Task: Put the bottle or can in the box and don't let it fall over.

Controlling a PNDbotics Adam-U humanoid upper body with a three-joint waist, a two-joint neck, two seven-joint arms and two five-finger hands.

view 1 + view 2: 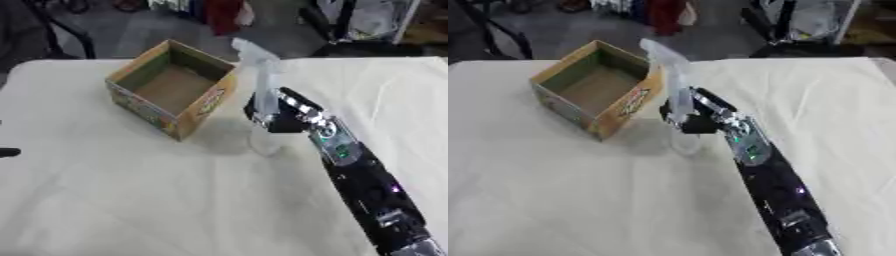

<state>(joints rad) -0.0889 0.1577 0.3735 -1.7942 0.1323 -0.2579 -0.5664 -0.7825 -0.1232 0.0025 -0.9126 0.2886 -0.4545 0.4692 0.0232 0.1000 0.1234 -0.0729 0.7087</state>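
On the pale cloth-covered table (131, 200), a clear spray bottle (262, 95) stands upright just right of centre, its white trigger head leaning toward 11 o'clock. The robot's right hand (273, 116) wraps the bottle's middle, dark fingers curled round the clear body, and the black and silver arm runs off toward 5 o'clock. Whether the bottle's base touches the cloth or sits just above it cannot be told. At 9 o'clock from the bottle, just beside it, an open cardboard box (175, 90) sits turned cornerwise, its brown inside bare and its outer walls printed in yellow, green and red. At the left eye view's 9 o'clock edge, a small dark shape (7, 152) pokes in.
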